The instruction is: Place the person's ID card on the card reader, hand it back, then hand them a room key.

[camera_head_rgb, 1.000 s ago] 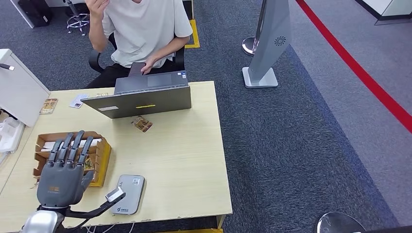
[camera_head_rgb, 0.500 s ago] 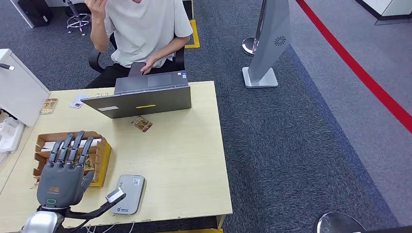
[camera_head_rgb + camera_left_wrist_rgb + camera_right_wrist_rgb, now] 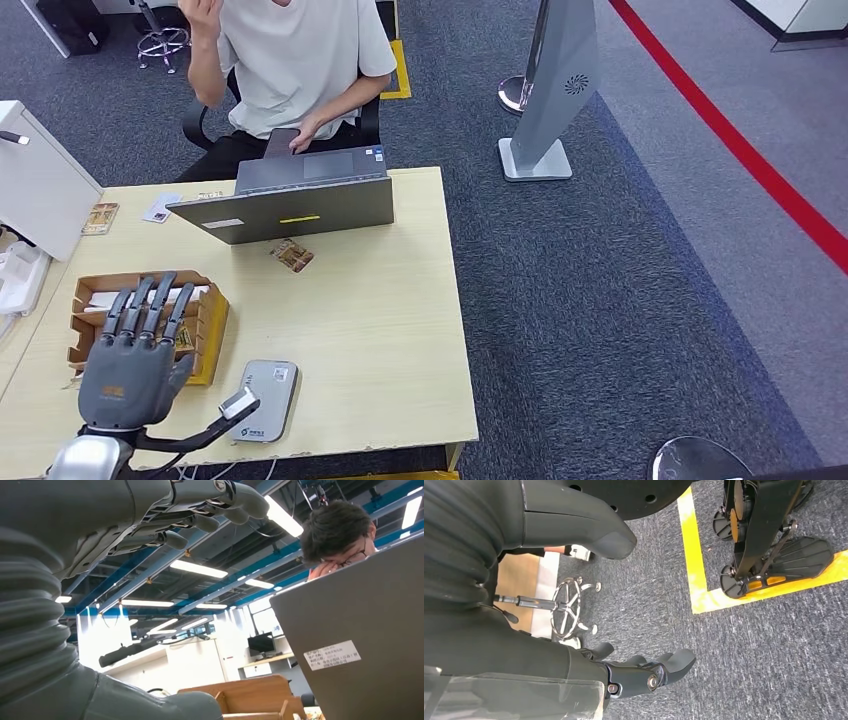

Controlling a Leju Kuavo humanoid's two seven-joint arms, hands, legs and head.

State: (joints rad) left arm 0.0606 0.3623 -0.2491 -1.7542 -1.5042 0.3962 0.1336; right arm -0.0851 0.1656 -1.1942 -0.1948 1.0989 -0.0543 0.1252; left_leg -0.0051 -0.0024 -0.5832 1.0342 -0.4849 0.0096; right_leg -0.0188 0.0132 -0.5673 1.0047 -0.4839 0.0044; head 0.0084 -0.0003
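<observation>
Over the near-left corner of the worktop our left robot hand is up, back facing us, fingers straight and spread, holding nothing. It hovers over the near edge of a cardboard box w/ what look like pale cards stacked inside. Just right of the robot hand sits the grey card reader, flat near the front edge, nothing on it. Our right robot hand hangs down by the carpet, fingers loosely curled, nothing in it.

Further out, approx mid-worktop, a small brown patterned card lies just in front of the laptop; can't tell if that's the ID card. Two more cards at the far-left side: another brown one and a pale one. White box-like unit at the left edge.

Behind the laptop a person in a light tee sits in a chair, one hand in the lap holding a dark flat object, other hand up by the head. Grey sign stand and red barrier belt off to the right.
</observation>
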